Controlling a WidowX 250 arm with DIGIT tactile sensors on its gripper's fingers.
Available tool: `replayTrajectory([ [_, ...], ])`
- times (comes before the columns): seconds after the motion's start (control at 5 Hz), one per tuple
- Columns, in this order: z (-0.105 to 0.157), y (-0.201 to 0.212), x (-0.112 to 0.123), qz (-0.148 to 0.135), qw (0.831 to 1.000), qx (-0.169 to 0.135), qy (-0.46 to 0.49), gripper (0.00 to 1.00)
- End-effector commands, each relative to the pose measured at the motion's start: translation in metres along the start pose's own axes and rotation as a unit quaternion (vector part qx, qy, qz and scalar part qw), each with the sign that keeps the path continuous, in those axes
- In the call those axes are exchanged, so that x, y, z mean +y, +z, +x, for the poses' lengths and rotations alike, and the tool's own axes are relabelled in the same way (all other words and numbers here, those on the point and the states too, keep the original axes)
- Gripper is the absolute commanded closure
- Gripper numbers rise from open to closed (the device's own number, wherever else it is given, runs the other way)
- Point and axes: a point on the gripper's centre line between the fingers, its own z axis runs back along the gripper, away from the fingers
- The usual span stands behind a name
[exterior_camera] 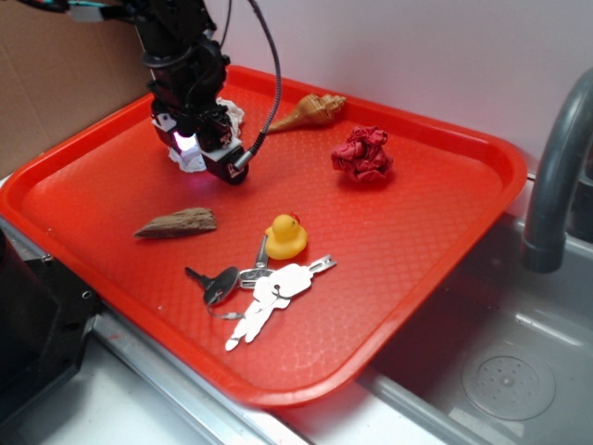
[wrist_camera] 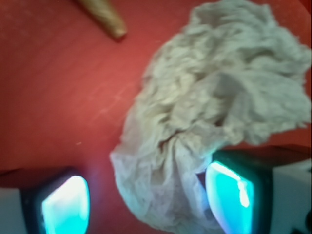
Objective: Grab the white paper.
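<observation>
White paper point(wrist_camera: 214, 112): crumpled wad near tray point(exterior_camera: 445, 250) far-left corner, lower tail between gripper point(wrist_camera: 146, 200) pads. Gripper: jaws wide, straddling the wad, not clamped.

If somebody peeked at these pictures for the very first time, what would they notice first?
Probably the big bright red tray that fills the picture. Next, the black robot hand at the tray's far left corner, down over the white paper, with its glowing fingers open on either side of the wad's lower end. Then the little yellow duck near the middle, just above the keys.
</observation>
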Motion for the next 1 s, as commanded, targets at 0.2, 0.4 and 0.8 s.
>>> replayTrajectory([
  [0.2, -0.046, -0.009, -0.018, 0.013, 0.999, 0.036, -0.013, 1.0],
  [0.4, -0.057, 0.0, -0.02, 0.022, 0.999, 0.046, -0.014, 1.0],
  [0.8, -0.077, 0.091, -0.015, 0.034, 0.998, -0.036, 0.038, 1.0],
])
